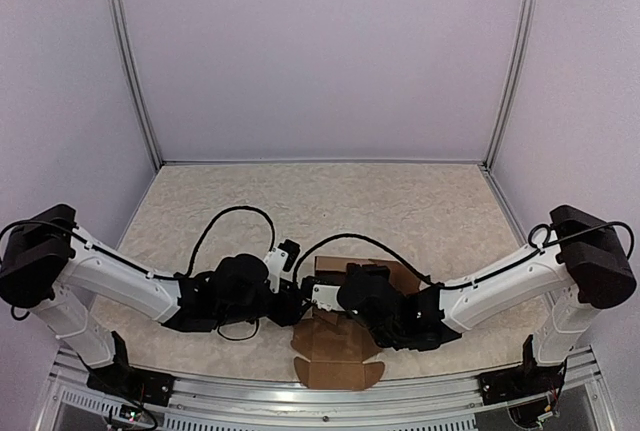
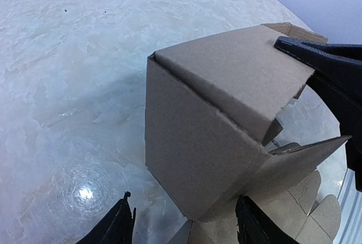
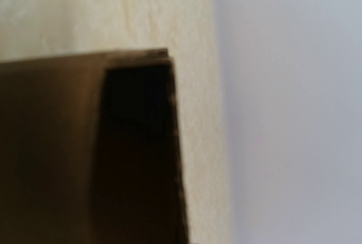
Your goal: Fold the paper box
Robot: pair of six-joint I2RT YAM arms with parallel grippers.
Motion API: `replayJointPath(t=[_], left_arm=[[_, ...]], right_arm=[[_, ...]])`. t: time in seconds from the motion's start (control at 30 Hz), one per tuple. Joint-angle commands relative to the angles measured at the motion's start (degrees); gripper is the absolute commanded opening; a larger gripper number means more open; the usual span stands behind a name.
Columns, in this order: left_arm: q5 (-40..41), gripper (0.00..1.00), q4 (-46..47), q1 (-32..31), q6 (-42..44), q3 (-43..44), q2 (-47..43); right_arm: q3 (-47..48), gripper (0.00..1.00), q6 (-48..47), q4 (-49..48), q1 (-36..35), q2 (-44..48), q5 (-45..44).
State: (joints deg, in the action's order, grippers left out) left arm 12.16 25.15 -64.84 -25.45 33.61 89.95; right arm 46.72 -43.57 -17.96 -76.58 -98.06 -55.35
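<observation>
Brown cardboard paper box (image 2: 198, 142) half-formed, right fingers (image 2: 334, 63) pinching its flap, left fingers (image 2: 120, 228) apart

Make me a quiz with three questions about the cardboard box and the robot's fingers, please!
1. Where is the paper box?
A. Between the left arm and the right arm, near the front edge of the table
B. In a far corner
C. Up on a wall
2. What colour is it?
A. Green
B. Brown
C. Red
3. How are the left fingers?
A. Squeezed shut
B. Holding a pen
C. Spread apart
Answers: 1 A, the top view shows it between the arms, up front; 2 B, it is plain brown cardboard; 3 C, the left wrist view shows both tips apart, one clear of the box.
</observation>
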Motion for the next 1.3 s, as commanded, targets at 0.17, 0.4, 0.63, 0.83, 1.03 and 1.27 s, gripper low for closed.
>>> replayJointPath(t=[0.17,0.4,0.63,0.83,1.03,1.27], left_arm=[[4.01,0.62,6.67,-1.62,-0.20,-1.89,-0.26],[6.30,0.66,13.69,-1.67,0.42,-3.97,1.46],[8.41,0.69,18.91,-2.75,2.40,-3.90,4.86],[11.78,0.75,20.50,-4.90,5.30,-2.30,7.51],[12.62,0.76,22.69,-5.22,6.37,-1.40,9.51],[14.55,0.75,23.77,-5.21,7.66,0.03,12.18]], right_arm=[[-3.29,0.00,-8.48,-16.48,-4.24,-5.52,-6.24],[-2.66,0.00,-7.01,-16.15,-4.32,-6.94,-7.63],[-0.91,0.00,-3.20,-12.35,-4.22,-7.47,-8.06],[0.36,0.00,0.98,-8.23,-4.24,-7.46,-8.11],[0.98,0.00,4.65,-4.85,-4.04,-6.54,-7.38],[1.53,0.00,6.80,-3.07,-4.04,-6.29,-7.24]])
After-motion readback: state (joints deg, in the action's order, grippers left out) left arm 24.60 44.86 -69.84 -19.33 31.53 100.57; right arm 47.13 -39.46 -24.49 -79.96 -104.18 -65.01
